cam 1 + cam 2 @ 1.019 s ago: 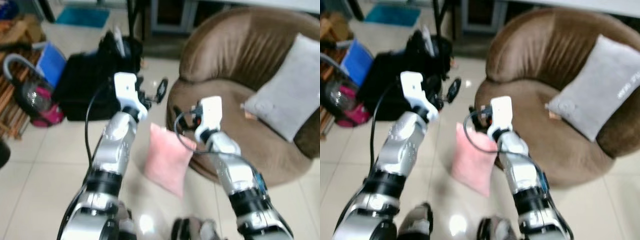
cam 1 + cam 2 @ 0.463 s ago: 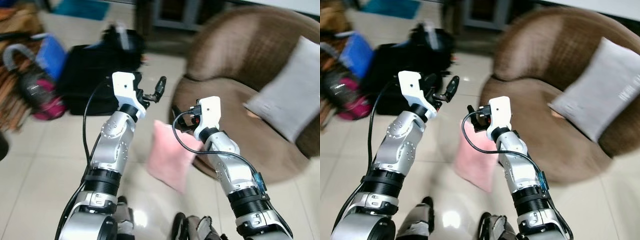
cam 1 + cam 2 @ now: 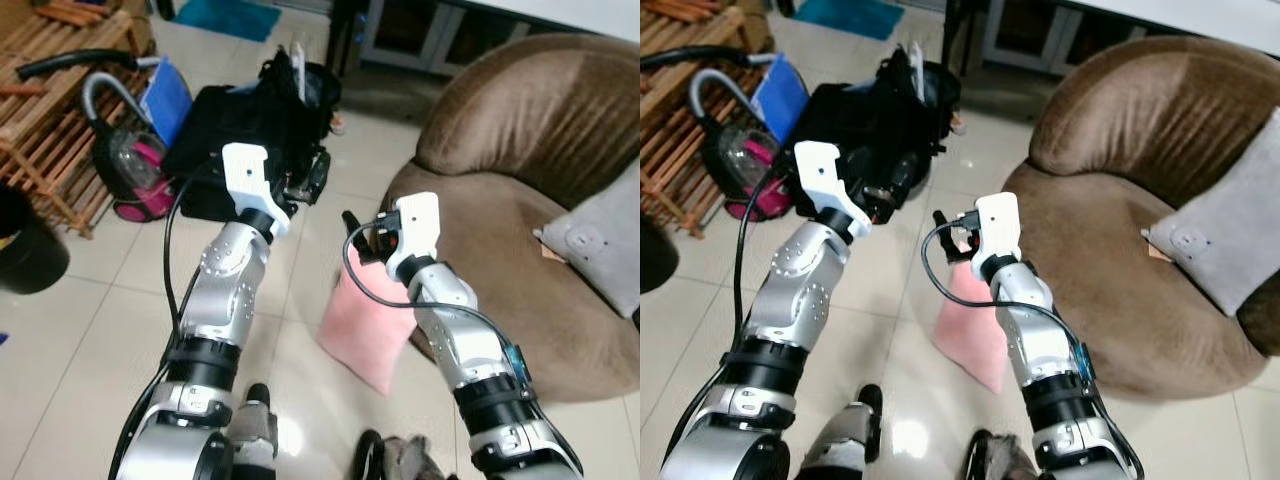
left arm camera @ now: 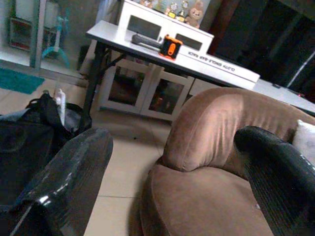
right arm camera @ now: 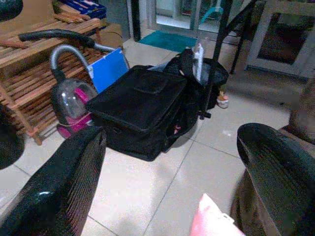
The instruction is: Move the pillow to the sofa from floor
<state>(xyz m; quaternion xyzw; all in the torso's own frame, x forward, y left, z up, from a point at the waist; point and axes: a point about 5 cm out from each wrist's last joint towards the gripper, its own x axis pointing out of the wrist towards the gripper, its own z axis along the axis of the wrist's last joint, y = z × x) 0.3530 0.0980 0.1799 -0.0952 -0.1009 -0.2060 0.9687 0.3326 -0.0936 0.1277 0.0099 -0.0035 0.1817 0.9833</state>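
A pink pillow stands on the tiled floor, leaning against the front of the brown sofa; one of its corners shows in the right wrist view. My right gripper hangs open in the air just above the pillow's top edge, holding nothing. My left gripper is raised further left, in front of a black bag, also open and empty. In the left wrist view its two black fingers stand wide apart, facing the sofa.
A grey pillow lies on the sofa seat. To the left are a black bag, a pink vacuum cleaner, a wooden rack and a black bin. A white desk stands behind the sofa.
The camera has swung left, so the sofa sits further right in view and the rack and bin show more fully. Both grippers stay open; the pink pillow still rests on the floor.
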